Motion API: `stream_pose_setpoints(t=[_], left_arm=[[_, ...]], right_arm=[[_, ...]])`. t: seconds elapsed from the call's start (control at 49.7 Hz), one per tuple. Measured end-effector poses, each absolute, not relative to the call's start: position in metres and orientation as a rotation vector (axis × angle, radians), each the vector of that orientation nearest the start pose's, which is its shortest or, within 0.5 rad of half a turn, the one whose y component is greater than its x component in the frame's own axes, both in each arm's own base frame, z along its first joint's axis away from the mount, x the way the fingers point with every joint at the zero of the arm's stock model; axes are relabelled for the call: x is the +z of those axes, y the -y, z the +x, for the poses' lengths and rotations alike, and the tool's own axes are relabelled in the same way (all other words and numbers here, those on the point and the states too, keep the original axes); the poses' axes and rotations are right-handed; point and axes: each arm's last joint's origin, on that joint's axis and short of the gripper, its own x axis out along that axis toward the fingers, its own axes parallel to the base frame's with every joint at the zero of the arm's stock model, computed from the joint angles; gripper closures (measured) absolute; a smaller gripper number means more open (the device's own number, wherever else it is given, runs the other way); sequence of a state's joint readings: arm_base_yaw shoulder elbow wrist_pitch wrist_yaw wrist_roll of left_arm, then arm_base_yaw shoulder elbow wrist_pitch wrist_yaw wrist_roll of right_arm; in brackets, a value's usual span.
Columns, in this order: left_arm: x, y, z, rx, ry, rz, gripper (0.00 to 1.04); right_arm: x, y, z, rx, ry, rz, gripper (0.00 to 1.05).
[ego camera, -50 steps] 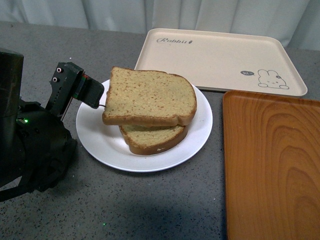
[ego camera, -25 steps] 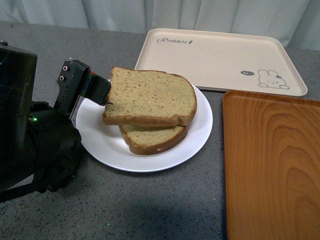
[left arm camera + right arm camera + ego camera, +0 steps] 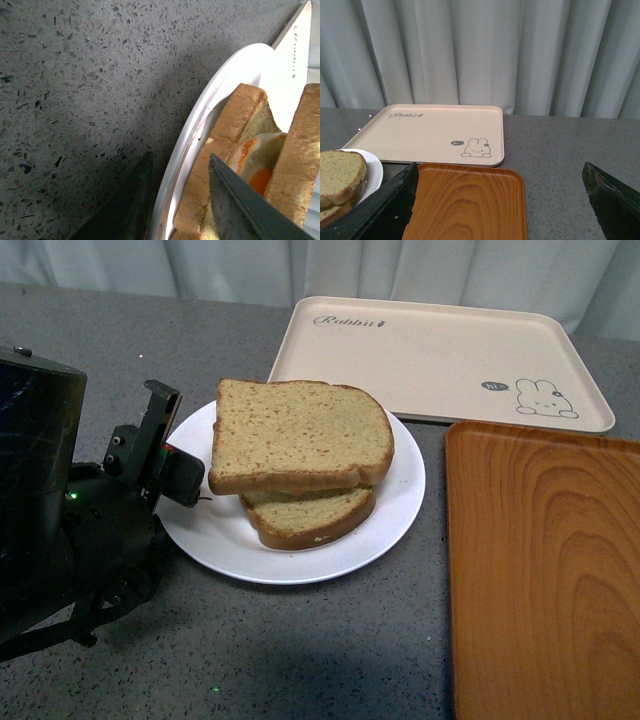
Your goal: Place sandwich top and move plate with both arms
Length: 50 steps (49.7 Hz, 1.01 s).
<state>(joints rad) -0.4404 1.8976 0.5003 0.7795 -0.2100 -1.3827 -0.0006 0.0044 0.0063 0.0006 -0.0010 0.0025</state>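
The plate (image 3: 205, 532) sits on the grey speckled tabletop (image 3: 300, 650) and holds a two-slice stack. The sandwich top (image 3: 300, 432) lies flat on the lower slice (image 3: 312, 518), skewed so that the lower slice's crust shows at 6 o'clock. In the left wrist view a fried egg (image 3: 256, 167) with an orange yolk shows between the lower slice (image 3: 225, 145) and the sandwich top (image 3: 296, 165).

From the plate, the beige rabbit-print tray (image 3: 440, 360) lies at 1 o'clock, its near edge just beside the plate's rim. The orange wood-grain tray (image 3: 545, 570) lies at 3 o'clock, apart from the plate across a strip of tabletop. Nothing rests in either tray.

The left fingers (image 3: 180, 475) are at the plate's 9 o'clock edge, below the level of the sandwich top and just beside its left crust. The wrist view shows them parted around the rim (image 3: 197, 125): one finger (image 3: 134, 200) is on the tabletop side and the other is in front of the lower slice's crust. Whether either one touches the plate cannot be told.

The right fingers (image 3: 385, 205) are spread wide and hold nothing. Between them lie the orange tray (image 3: 470, 200) and the tabletop, with the plate and sandwich top (image 3: 340, 172) off at 9 o'clock, well apart.
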Motion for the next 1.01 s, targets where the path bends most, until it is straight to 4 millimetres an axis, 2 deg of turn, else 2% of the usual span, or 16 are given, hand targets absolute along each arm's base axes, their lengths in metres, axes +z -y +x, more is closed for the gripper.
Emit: stream_pose_setpoints(t=[0.101,0.181,0.463,0.745,0.845,1.006], left_arm=[[0.066,0.115,0.259,0.214,-0.629,-1.140,0.92],[0.071,0.116,0.261,0.194,-0.604,-1.164,1.01],[0.074,0.110,0.259,0.196,-0.573,-1.174,1.01],[0.089,0.100,0.265,0.194,-0.489,-1.181,1.01],[0.094,0.100,0.270,0.189,-0.469,-1.177,1.01],[0.114,0.108,0.294,0.150,-0.414,-1.169,1.01]], right_arm=[[0.165,0.000,0.098,0.000,0.002,0.003,0.09],[0.165,0.000,0.098,0.000,0.002,0.003,0.09],[0.165,0.000,0.098,0.000,0.002,0.003,0.09],[0.165,0.000,0.098,0.000,0.002,0.002,0.09],[0.165,0.000,0.098,0.000,0.002,0.003,0.09],[0.165,0.000,0.098,0.000,0.002,0.003,0.09]])
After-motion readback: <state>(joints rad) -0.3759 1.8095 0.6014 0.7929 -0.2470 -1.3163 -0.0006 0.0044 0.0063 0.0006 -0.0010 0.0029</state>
